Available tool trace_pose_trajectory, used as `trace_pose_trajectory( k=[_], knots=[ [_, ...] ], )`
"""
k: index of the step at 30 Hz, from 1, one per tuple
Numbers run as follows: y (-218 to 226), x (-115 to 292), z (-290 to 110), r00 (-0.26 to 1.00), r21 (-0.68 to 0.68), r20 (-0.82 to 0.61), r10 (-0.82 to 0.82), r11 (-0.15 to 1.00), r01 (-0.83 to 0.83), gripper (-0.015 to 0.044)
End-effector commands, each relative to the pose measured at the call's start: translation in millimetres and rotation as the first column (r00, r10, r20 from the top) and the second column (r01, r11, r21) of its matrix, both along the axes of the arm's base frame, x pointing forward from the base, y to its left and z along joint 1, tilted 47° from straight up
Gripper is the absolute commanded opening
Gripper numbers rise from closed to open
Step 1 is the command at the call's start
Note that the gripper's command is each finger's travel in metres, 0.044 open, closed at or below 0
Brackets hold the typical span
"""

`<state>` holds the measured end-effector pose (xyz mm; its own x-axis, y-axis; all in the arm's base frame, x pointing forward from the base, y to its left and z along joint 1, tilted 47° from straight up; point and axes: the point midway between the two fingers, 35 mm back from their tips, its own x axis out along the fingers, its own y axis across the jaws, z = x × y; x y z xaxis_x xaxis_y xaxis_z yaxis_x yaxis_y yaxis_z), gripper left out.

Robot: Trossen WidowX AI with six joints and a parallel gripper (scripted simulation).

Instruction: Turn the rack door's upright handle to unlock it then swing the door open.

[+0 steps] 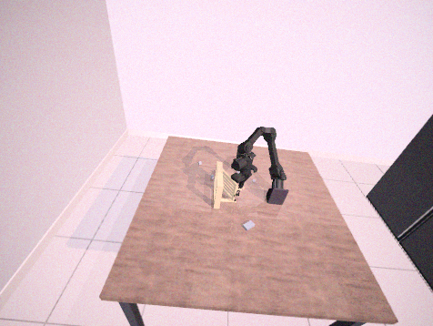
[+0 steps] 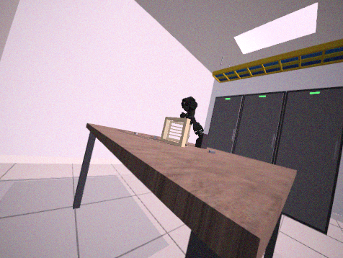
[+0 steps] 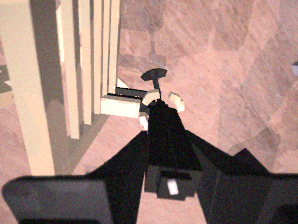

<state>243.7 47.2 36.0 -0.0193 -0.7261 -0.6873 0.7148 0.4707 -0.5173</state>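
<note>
The pale rack frame (image 1: 217, 191) (image 2: 186, 133) (image 3: 30, 75) stands upright on the table. Its slatted door (image 1: 230, 186) (image 3: 86, 60) stands partly open, its free side out toward the arm; the exact angle is hard to tell. My gripper (image 1: 238, 181) (image 3: 164, 135) points down at the door's free side and is shut on the dark upright handle (image 3: 171, 175). The handle's lower part shows near pale curved pieces and a dark paddle (image 3: 154, 75) in the wrist view; how far it is turned I cannot tell. In the exterior view the frame hides the fingers.
The wooden table (image 1: 227, 264) (image 2: 216, 184) carries a flat grey block (image 1: 248, 225) (image 2: 212, 151) nearer the front. Small grey pieces (image 1: 200, 163) (image 1: 254, 180) lie behind the frame and beyond the gripper. The arm's base (image 1: 277, 196) stands to the right of the door.
</note>
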Motion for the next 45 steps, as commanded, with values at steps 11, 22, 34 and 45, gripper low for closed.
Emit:
trace_pose_trajectory(
  k=[11,22,34,45],
  knots=[
    [-22,-16,23,0.971,0.015,-0.171,0.167,0.986,-0.167,0.0024],
    [-40,-23,43,0.913,0.046,-0.294,0.282,0.958,-0.282,0.0024],
    [-58,-26,62,0.828,0.09,-0.406,0.388,0.918,-0.386,0.0024],
    [-75,-24,80,0.73,0.141,-0.494,0.472,0.872,-0.468,0.0024]
  ],
)
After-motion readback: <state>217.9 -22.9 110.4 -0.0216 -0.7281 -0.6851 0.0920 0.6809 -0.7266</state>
